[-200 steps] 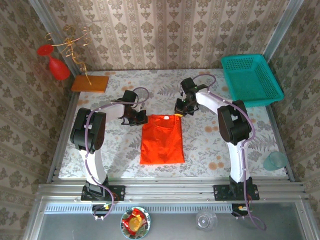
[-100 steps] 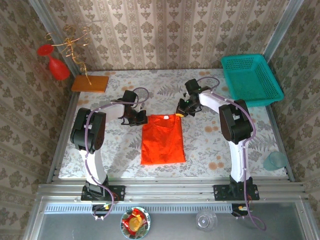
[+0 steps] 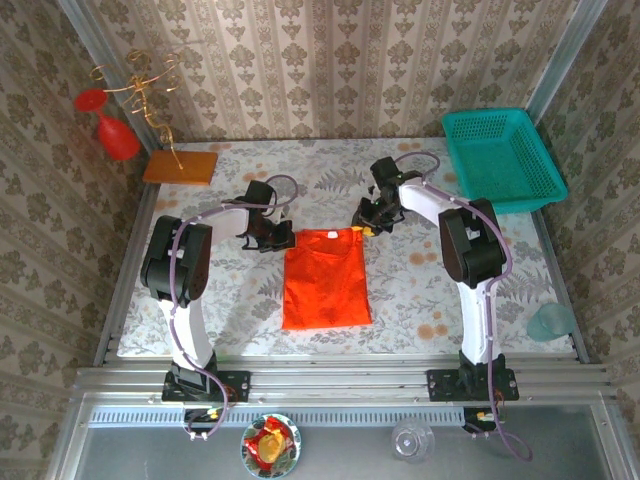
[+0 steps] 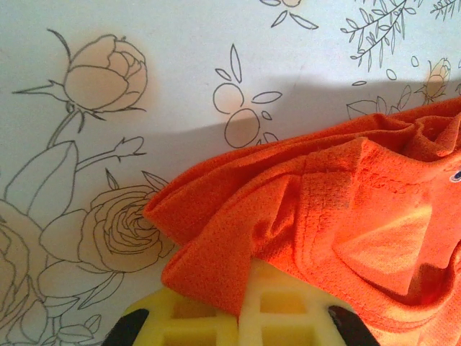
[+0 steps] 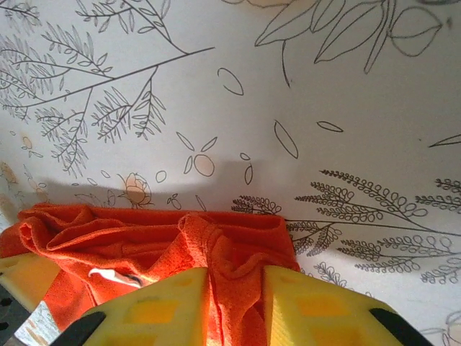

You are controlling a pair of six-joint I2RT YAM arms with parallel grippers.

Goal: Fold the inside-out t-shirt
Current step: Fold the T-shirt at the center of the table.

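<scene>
Flowered table (image 3: 420, 290). T-shirt (image 3: 323, 280) lies flat mid-table, a tidy oblong. At its far corners: left gripper (image 4: 238, 317) clamped on bunched cloth; right gripper (image 5: 236, 288) jaws parted, cloth loose between. Light, limp, probably slumps; pinch corners or hems.

The whole table (image 3: 420, 290) is seen from high above and behind the arms, looking down. Each wrist view is taken very near the table, looking down past its own yellow fingers (image 4: 216, 317). The top edge of the orange t-shirt (image 3: 323, 280) is shared by all three views.
</scene>
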